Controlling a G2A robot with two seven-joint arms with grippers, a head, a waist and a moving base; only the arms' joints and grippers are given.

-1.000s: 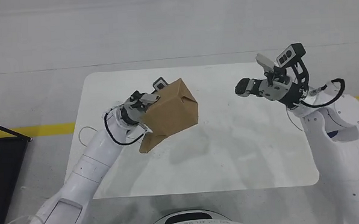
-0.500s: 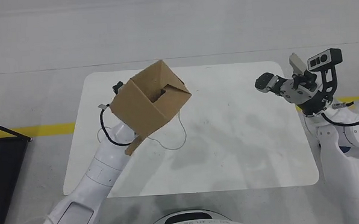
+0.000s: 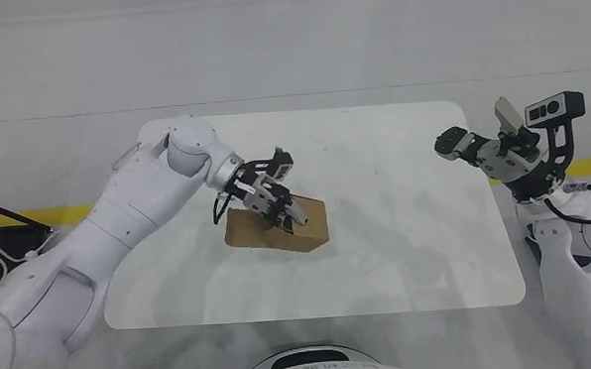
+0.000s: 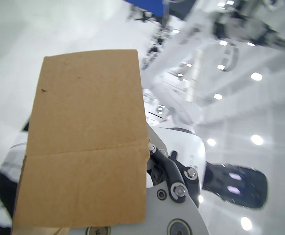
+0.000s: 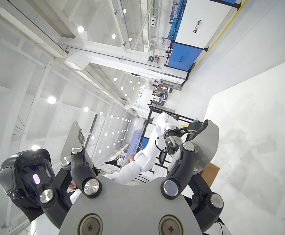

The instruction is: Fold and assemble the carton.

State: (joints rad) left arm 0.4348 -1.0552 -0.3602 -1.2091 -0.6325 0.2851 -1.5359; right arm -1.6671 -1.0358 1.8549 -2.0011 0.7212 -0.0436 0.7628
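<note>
**Carton above the table, held by the left gripper**

Top view: the carton is held left of centre above the table, with the left gripper on top of it. Left wrist view: that gripper clamps a carton flap. Right wrist view: the right gripper is spread wide.

left jaws clamped; right jaws spread.

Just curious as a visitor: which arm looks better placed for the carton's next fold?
Probably left: the left gripper holds the carton above the table; the right gripper hangs open, apart, at the table's edge.
</note>
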